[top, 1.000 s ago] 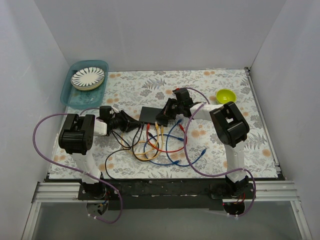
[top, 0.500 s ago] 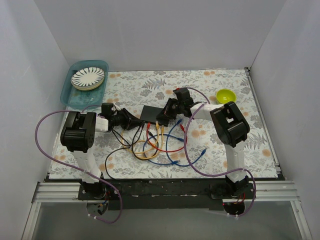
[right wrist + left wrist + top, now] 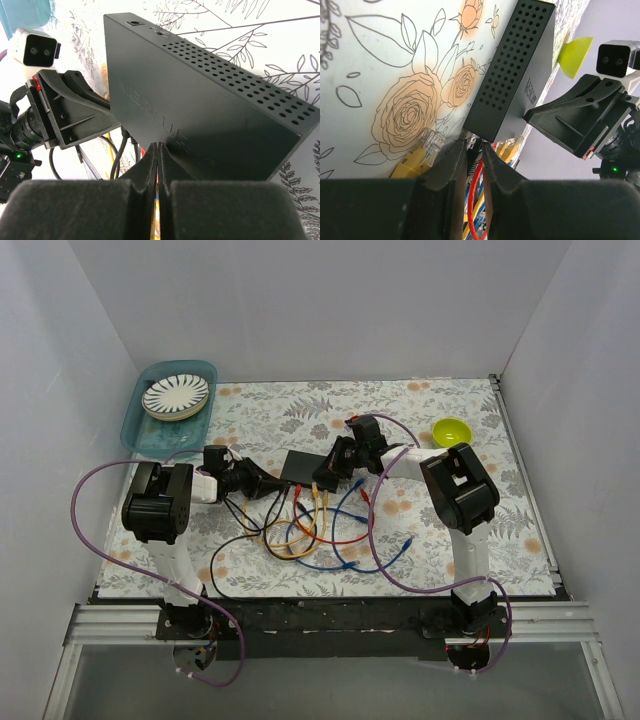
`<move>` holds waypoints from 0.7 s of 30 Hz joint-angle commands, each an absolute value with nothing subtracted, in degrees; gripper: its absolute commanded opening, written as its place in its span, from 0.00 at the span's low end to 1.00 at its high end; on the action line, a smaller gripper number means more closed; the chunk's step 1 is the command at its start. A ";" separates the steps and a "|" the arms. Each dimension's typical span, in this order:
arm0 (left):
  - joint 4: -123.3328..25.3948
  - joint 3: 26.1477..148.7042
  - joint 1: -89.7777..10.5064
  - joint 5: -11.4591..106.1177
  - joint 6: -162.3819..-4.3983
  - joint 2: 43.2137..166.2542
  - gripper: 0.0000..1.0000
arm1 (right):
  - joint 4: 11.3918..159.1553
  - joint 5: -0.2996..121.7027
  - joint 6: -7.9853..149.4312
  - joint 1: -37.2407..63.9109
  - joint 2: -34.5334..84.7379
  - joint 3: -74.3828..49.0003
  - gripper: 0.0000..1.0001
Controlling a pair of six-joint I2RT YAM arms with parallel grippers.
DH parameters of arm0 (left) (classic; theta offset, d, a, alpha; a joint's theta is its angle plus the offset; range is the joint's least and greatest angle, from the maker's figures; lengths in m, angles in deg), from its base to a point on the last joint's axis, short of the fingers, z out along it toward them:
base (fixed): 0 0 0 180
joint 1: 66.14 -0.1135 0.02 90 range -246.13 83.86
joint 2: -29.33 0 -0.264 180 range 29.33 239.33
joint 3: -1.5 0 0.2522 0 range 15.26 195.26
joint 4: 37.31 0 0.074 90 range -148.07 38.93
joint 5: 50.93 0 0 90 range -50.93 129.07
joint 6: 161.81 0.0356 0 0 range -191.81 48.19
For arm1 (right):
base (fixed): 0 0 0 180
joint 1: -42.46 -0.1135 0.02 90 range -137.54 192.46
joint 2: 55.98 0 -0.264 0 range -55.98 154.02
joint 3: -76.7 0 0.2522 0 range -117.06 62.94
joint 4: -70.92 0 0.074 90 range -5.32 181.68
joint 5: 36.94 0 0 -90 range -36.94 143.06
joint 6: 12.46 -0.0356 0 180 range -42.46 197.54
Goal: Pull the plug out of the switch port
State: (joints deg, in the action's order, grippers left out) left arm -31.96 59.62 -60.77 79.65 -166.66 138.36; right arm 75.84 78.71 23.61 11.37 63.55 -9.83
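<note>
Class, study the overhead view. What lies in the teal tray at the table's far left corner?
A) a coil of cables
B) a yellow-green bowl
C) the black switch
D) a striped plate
D: the striped plate sits inside the teal tray, while the yellow-green bowl stands on the far right of the mat.

Matte-black switch (image 3: 298,468), floral tablecloth (image 3: 300,410)
</note>
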 commanded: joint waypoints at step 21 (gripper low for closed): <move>-33.85 58.06 -60.07 75.45 -165.59 138.40 0.00 | 94.69 73.19 39.57 3.53 64.78 -21.43 0.01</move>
State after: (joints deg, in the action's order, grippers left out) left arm -31.59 59.55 -60.66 79.56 -166.66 138.36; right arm 90.61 73.60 36.79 3.31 62.61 -18.35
